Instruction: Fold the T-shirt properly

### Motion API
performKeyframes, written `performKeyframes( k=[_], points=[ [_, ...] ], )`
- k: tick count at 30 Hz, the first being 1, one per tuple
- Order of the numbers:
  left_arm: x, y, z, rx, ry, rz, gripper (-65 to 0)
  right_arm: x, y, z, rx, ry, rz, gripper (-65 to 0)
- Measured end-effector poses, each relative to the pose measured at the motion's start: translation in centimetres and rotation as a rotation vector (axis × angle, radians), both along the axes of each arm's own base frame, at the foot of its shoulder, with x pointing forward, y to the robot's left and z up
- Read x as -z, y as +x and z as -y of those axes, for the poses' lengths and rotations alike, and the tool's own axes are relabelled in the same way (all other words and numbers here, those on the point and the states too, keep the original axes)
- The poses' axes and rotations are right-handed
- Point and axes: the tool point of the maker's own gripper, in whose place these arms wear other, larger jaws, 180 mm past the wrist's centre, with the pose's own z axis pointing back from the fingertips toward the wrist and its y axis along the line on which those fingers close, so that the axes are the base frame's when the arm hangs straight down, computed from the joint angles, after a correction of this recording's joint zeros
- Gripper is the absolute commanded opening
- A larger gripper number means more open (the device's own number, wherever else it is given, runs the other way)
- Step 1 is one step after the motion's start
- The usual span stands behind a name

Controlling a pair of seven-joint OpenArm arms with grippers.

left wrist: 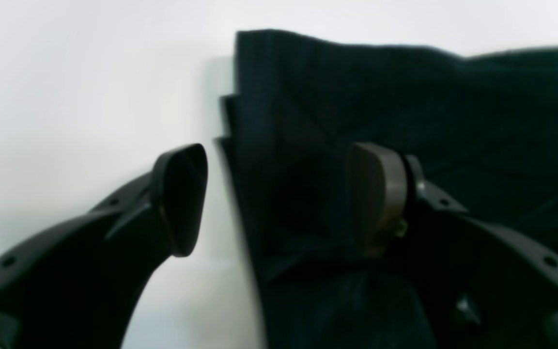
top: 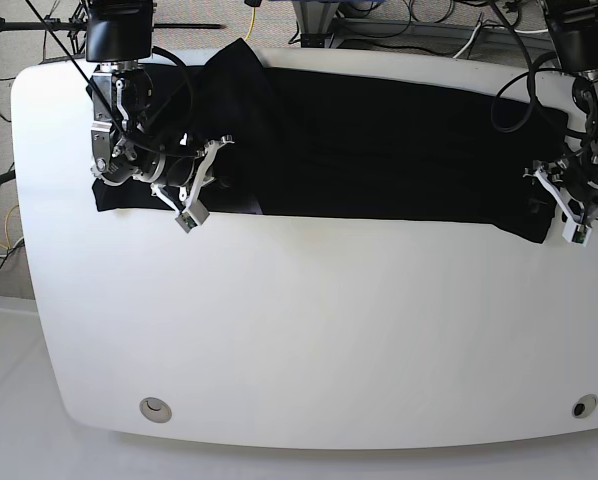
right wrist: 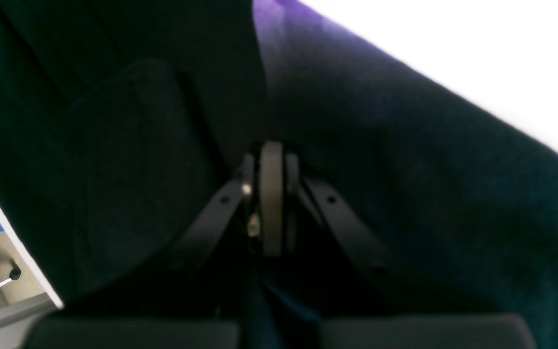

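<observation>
T-shirt [top: 379, 145] lies as a long black band across the far part of the table [top: 309, 330], one arm at each end.

Left gripper [left wrist: 279, 198] stands wide open astride the shirt's layered end, gripping nothing; right gripper [right wrist: 271, 194] is shut above the cloth at the other end, holding nothing. The right wrist view and the base view show purple print on an underside; only the left wrist view shows stacked layer edges; the base view alone shows the whole band.
</observation>
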Motion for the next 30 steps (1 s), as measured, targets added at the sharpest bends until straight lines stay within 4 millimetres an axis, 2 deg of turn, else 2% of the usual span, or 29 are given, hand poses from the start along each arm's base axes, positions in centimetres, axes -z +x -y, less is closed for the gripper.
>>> performKeyframes(
  k=[3,5,6,9,11,13,15,21,25,30],
  points=[
    [-3.0,0.7,-1.0,-0.007,0.013,0.074,-28.3,-0.1,0.3,0.0,0.005,-0.006,0.010,-65.0],
    [-4.6,0.8,-2.0,-0.025,0.022,0.110,-33.3,-0.1,0.3,0.0,0.005,-0.008,0.011,-65.0],
    [-5.6,0.4,-3.0,-0.062,0.018,0.126,-34.2,-0.1,0.4,-0.1,0.005,-0.003,0.012,-65.0],
    [-6.5,-1.0,-5.0,-0.134,0.022,0.132,-36.7,-0.2,0.4,-0.1,0.005,0.007,0.011,-65.0],
    [-6.0,-2.0,-6.0,-0.180,0.033,0.101,-37.8,-0.3,0.4,-0.2,0.002,0.006,0.010,-65.0],
    [-5.3,-2.7,-6.1,-0.187,0.037,0.064,-38.9,-0.3,0.4,-0.1,0.000,0.004,0.010,-65.0],
    [-4.5,-3.0,-5.6,-0.178,0.026,0.048,-44.5,-0.3,0.4,-0.1,-0.002,0.001,0.007,-65.0],
    [-2.9,-2.8,-2.3,-0.108,-0.054,0.065,-57.3,-0.3,0.4,-0.3,-0.001,0.010,0.013,-65.0],
    [-2.3,-3.1,-2.2,-0.108,-0.048,0.043,-63.5,-0.3,0.3,-0.3,-0.001,0.007,0.012,-65.0],
    [-1.8,-2.6,-2.6,-0.102,-0.041,0.017,-65.0,-0.4,0.4,-0.2,-0.004,0.002,0.010,-65.0]
  ],
)
